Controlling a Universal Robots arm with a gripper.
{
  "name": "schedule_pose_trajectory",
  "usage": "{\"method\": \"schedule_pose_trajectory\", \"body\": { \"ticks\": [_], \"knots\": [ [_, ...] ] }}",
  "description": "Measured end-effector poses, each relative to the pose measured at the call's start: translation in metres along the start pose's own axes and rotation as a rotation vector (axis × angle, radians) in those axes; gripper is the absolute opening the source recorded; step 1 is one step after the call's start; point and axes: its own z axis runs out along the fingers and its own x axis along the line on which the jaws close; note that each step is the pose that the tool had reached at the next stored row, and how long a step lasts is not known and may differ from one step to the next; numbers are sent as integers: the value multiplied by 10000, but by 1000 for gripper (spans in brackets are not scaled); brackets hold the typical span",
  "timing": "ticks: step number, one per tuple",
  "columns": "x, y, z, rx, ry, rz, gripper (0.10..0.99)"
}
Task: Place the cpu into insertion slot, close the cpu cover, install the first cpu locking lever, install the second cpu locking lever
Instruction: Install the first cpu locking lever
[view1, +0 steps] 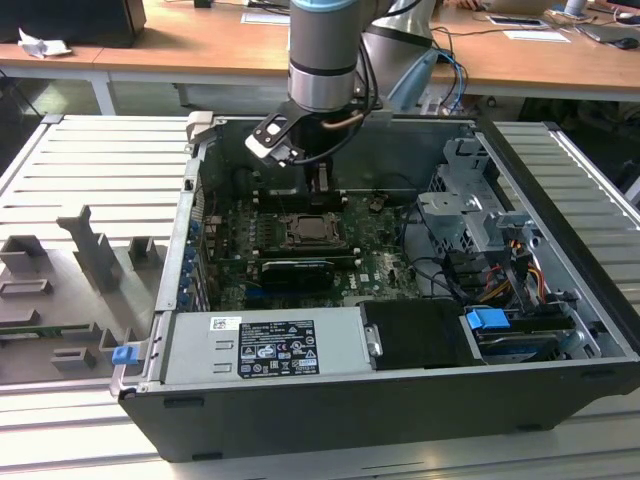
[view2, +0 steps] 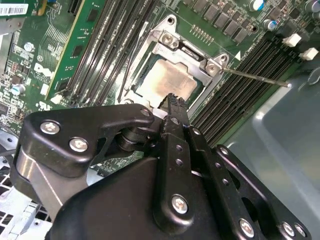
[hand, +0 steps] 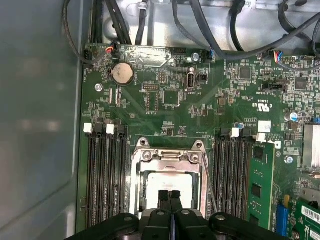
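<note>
The cpu (view2: 167, 82) lies flat in the insertion slot (view1: 315, 232) on the green board, its pale face up. The silver cpu cover (hand: 167, 156) lies down around it, and the chip (hand: 170, 181) shows through its window. A thin locking lever (view2: 255, 77) sticks out from one corner of the socket, away from the frame; in the first wrist view this lever (hand: 209, 185) runs beside the socket. My gripper (view2: 173, 99) hangs just above the chip's near edge, fingers shut together with nothing between them. In the exterior view the gripper (view1: 320, 185) stands over the socket's far side.
Black memory slots (hand: 102, 175) flank the socket, with a green memory card (hand: 260, 185) on one side. In the exterior view a grey power supply (view1: 265, 345) fills the case front, and a drive cage (view1: 470, 215) with cables sits on the exterior view's right. Grey fixtures (view1: 90, 250) stand outside, on its left.
</note>
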Motion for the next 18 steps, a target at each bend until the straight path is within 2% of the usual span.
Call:
{"method": "schedule_pose_trajectory", "body": {
  "ticks": [3, 14, 16, 17, 18],
  "knots": [
    [0, -17, -9, 1, -2, -2, 106],
    [-2, -14, -142, 0, -18, -1, 106],
    [-3, -13, -212, 1, -24, -1, 106],
    [-4, -12, -277, 1, -36, 0, 106],
    [-5, -11, -339, 4, -88, -6, 106]
  ]
}}
